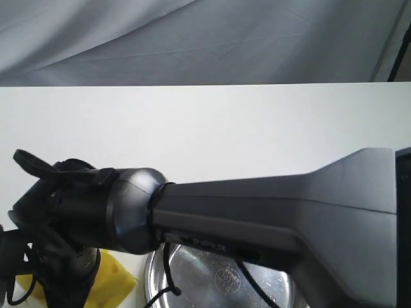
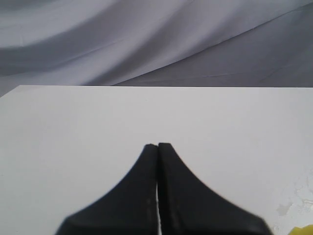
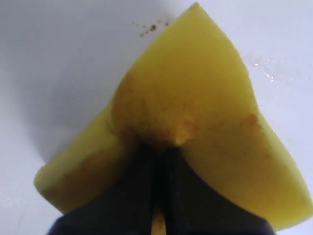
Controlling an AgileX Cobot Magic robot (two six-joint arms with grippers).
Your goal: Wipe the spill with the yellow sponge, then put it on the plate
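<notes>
My right end effector [image 3: 159,147] pinches the yellow sponge [image 3: 195,83] mid-face. The soft, light foam dents deeply and is likely soggy. The plate [image 1: 150,276] lies at its three o'clock.

Sponge [image 1: 115,280] left of plate [image 1: 192,273], just beside it; both on surface [image 1: 205,128], near edge. Right arm [image 1: 270,212] crosses from right, over plate. Right gripper [image 3: 159,147] pinches sponge mid-block. Spill [image 3: 149,28] droplets on surface just past one sponge corner. Cloth [image 1: 205,38] behind surface.
</notes>
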